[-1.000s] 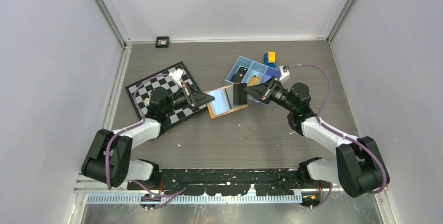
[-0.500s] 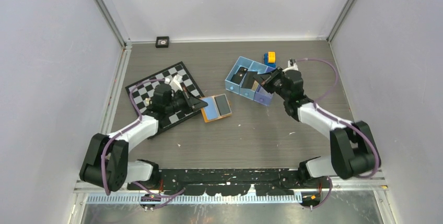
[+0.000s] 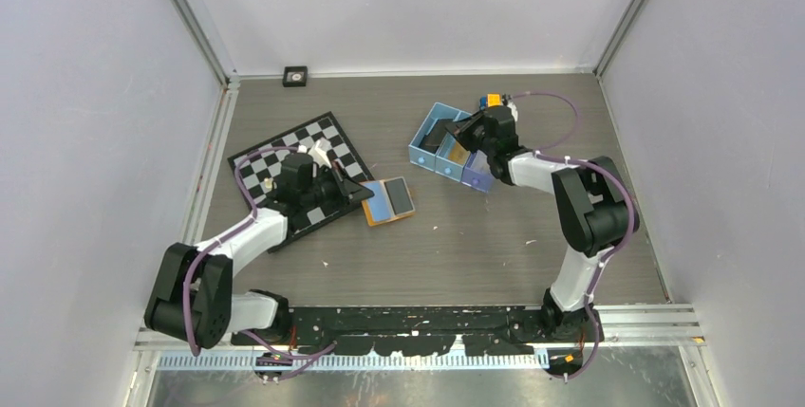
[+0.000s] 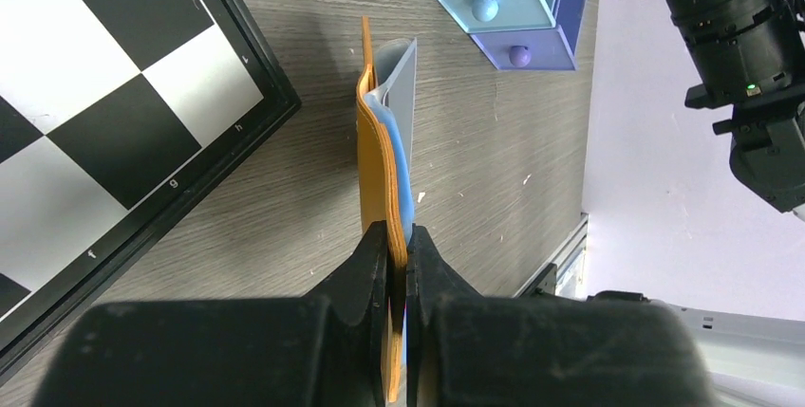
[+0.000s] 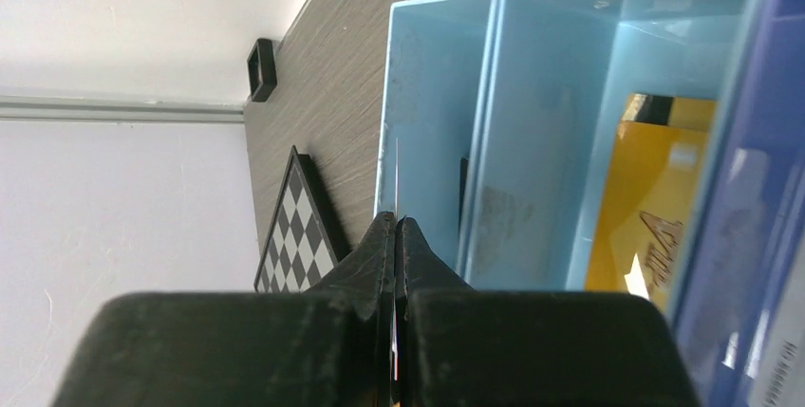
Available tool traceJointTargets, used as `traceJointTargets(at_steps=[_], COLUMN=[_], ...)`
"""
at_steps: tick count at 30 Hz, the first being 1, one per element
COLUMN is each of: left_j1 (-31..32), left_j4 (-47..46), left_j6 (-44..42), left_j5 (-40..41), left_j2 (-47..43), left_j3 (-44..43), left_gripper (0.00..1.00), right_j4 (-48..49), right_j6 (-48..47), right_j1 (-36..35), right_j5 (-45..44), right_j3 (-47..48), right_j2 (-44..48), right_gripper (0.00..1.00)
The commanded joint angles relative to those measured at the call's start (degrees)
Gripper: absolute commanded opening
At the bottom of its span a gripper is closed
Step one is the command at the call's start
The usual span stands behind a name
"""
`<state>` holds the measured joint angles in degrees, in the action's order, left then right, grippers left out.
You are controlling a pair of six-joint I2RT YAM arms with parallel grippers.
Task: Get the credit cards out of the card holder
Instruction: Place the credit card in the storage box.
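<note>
Left wrist view: the left pincer [image 4: 399,236] is clamped on the edge of the orange holder [image 4: 378,160], which is held above the desk [image 4: 475,170] beside the chessboard [image 4: 104,94]. The right pincer [image 5: 396,224] pinches a thin card [image 5: 397,179] edge-on over the end compartment of the blue tray [image 5: 486,94].

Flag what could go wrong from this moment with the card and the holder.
The right gripper pinches a thin card by its edge, lined up close to the outer wall of the blue tray; released here, it may catch there and fall outside. The left gripper grips only an edge of the card holder, which bows, so it might slip.
</note>
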<state>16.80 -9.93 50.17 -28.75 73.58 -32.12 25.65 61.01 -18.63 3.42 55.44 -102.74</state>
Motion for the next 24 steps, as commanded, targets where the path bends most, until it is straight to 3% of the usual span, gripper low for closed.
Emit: traceJointTargets(at_steps=[1, 3, 7, 13, 17, 20, 24], left_j1=[-0.25, -0.2, 0.11, 2.65, 7.25, 9.36, 9.48], left_j4=[0.26, 0.5, 5.04, 5.02, 1.11, 1.44, -3.06], left_j6=[-1.31, -1.42, -3.8, -0.85, 1.57, -0.69, -1.02], left_j5=[1.12, 1.3, 5.14, 8.06, 15.2, 17.95, 12.76], left_j2=[-2.39, -2.48, -3.42, -3.93, -4.53, -2.58, -0.5], left_j3=[-1.88, -2.01, -3.23, -3.59, -4.71, -8.08, -7.73], left_gripper=[0.0, 0.0, 0.0, 0.0, 0.0, 0.0, 0.0], right_j4=[2.87, 2.87, -2.41, -9.83, -15.68, -16.75, -19.22], right_j6=[0.57, 0.68, -0.61, -5.58, -8.42, -11.07, -12.99], right_j1=[-1.33, -1.86, -1.91, -1.93, -2.76, -4.37, -4.93], right_j5=[-3.23, -4.95, -5.57, -5.63, -0.41, -0.61, 2.0], right_j3=[5.3, 6.61, 9.61, 7.96, 5.81, -0.61, -7.84], right_j2=[-2.71, -4.25, -5.53, 0.58, 7.7, 17.08, 28.49], right_gripper=[0.01, 0.03, 0.33, 0.44, 0.56, 0.78, 0.81])
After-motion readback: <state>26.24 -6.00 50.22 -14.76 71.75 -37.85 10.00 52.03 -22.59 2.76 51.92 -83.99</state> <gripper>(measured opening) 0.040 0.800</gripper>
